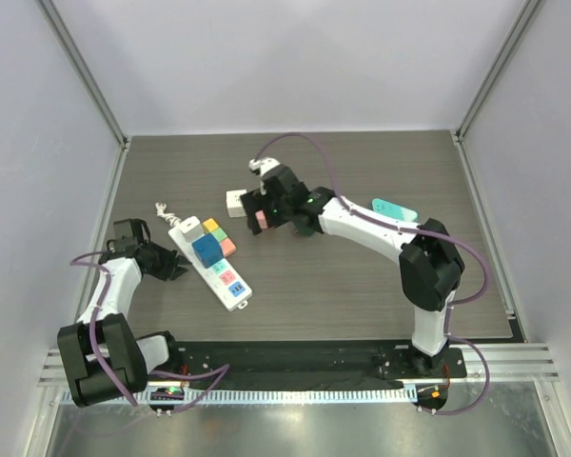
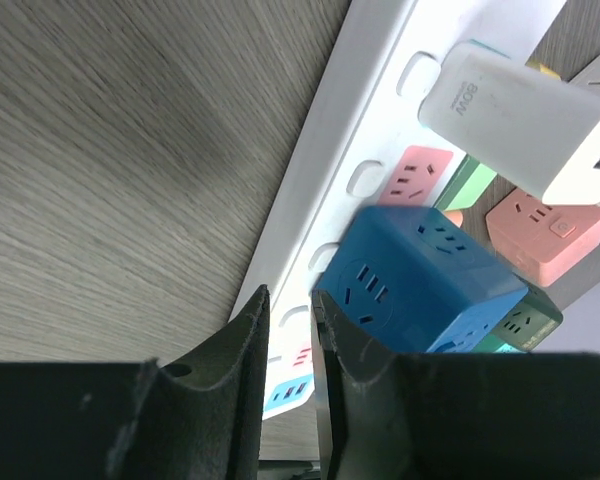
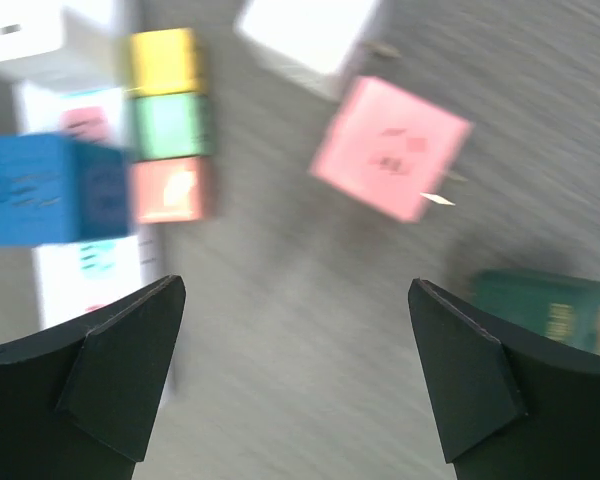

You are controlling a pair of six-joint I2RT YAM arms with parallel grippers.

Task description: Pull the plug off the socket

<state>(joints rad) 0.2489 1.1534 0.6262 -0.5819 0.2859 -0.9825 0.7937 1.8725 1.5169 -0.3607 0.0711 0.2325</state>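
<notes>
The right gripper (image 3: 298, 290) hangs over the middle of the counter (image 1: 362, 295) with its jaws released and spread wide, nothing between them. Just ahead of it a pink cube plug (image 3: 390, 148) lies off the power strip (image 1: 232, 288), tilted, with a metal prong showing at one corner. The wrist view is blurred, so I cannot tell whether the plug rests flat on the wood. A white cube plug (image 3: 310, 35) lies just beyond it, also off the strip, and a dark green block (image 3: 540, 305) sits near the right-hand jaw.

The power strip lies diagonally on the left half of the counter. Plugged into it are a large blue cube adapter (image 1: 206, 249) and a white charger (image 2: 520, 120) at the far end. Beside the blue adapter stand three small cubes in a row: yellow (image 1: 210, 226), green (image 1: 219, 235) and salmon (image 1: 227, 247). A coiled white cord (image 1: 163, 210) lies by the strip's far end.

The left gripper (image 2: 288, 300) reaches the strip's long outer edge near the blue adapter. Its jaws are drawn almost together, with only a thin slit between them. Whether they pinch that edge I cannot tell. A teal object (image 1: 395, 208) lies well apart, on the right side of the counter.
</notes>
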